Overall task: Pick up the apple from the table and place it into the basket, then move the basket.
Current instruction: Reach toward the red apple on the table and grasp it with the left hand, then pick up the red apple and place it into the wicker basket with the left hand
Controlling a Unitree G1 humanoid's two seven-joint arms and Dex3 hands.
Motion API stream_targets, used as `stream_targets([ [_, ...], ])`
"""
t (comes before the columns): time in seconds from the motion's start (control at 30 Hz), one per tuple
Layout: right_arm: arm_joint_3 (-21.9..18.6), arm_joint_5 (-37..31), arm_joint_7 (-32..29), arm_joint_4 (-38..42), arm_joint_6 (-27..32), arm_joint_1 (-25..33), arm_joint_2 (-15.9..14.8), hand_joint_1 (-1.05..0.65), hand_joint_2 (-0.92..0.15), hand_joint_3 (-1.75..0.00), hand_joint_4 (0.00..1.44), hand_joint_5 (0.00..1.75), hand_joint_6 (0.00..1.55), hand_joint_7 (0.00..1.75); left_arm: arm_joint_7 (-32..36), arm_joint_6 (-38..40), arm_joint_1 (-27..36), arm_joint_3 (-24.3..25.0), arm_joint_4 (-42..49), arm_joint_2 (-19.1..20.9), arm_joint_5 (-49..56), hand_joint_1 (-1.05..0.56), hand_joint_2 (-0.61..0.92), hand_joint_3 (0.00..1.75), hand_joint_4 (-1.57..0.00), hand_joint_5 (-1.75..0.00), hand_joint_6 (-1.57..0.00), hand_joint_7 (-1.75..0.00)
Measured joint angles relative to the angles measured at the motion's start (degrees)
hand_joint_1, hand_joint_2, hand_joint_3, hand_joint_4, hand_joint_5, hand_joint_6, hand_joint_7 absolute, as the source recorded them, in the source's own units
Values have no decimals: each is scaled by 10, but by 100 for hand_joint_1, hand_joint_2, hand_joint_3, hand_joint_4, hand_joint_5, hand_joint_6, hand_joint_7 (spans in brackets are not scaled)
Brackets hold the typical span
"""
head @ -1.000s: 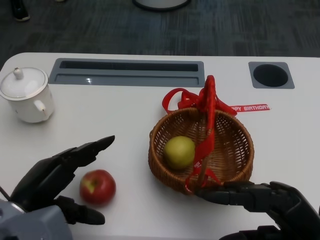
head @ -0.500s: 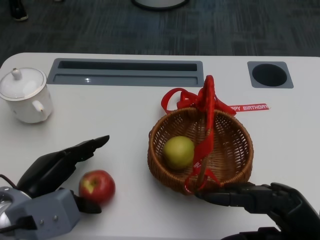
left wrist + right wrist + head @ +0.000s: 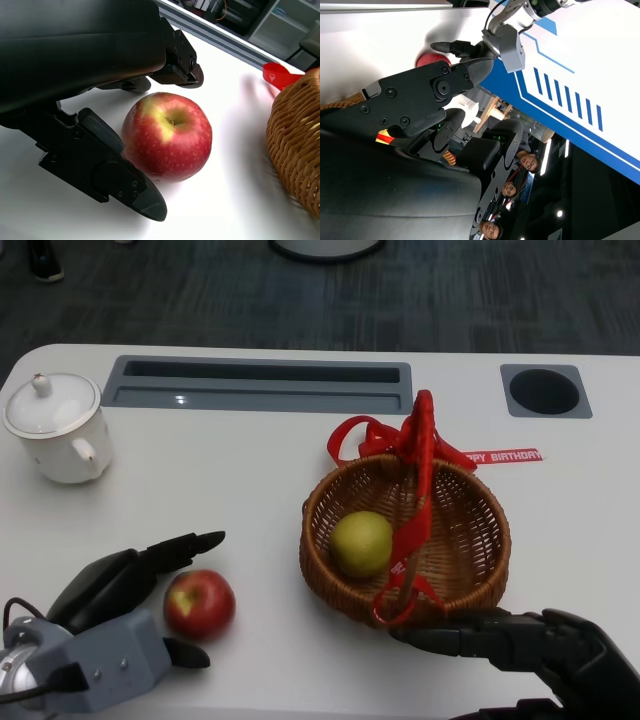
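Our left robot hand (image 3: 120, 585) has lowered around the round red apple (image 3: 199, 604), fingers spread, not yet gripping; lifting comes next. Our right robot hand (image 3: 520, 645) stays open by the brown wicker basket (image 3: 405, 540).

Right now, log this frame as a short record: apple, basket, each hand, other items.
red apple: on the table, outside the basket
left hand: fingers either side of the red apple, not closed on it
basket: upright, red ribbon on its handle, holds a green apple
right hand: fingertips at the basket's near rim; grip unclear
teapot: white, far left
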Motion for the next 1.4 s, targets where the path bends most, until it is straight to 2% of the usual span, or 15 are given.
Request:
stream_targets([
  [0.27, 0, 0, -1, -1, 1, 2, 0, -35, -78, 0, 85, 0, 79, 0, -1, -13, -9, -2, 26, -10, -20, -77, 70, 1, -40, -1, -36, 0],
  [0.33, 0, 0, -2, -2, 2, 3, 0, -35, -78, 0, 85, 0, 79, 0, -6, -15, -14, -3, 32, -11, -23, -75, 69, 0, -42, -2, -38, -1],
  [0.43, 0, 0, -6, -3, 2, 5, 0, -34, -78, 0, 86, 0, 79, 0, -17, -11, -21, -2, 40, -16, -33, -64, 65, 0, -50, -3, -46, -3],
  [0.63, 0, -1, -9, -3, 3, 10, 0, -35, -78, 0, 86, 0, 79, 0, -18, -18, -24, 11, 64, -38, -69, -30, 65, 1, -89, -8, -79, -6],
  [0.8, 0, 0, -9, -5, 6, 12, 0, -34, -79, 0, 85, 0, 79, 0, 22, -29, -37, 10, 88, -41, -63, -17, 72, 1, -116, -8, -105, -7],
  [0.9, 0, 0, -9, -5, 6, 12, 0, -35, -79, 0, 84, 0, 79, 0, 54, -32, -42, 5, 93, -39, -50, -12, 76, 1, -125, -7, -113, -6],
  [1.2, 0, 0, -9, -6, 8, 10, 0, -35, -80, 0, 84, 0, 79, 0, 94, -35, -46, -11, 90, -35, -27, -12, 77, 0, -130, -5, -117, -3],
  [1.4, 0, 0, -9, -6, 8, 8, 0, -35, -80, 0, 84, 0, 79, 0, 38, -41, -17, 8, 50, -34, -76, -13, 78, 0, -128, -2, -116, -1],
])
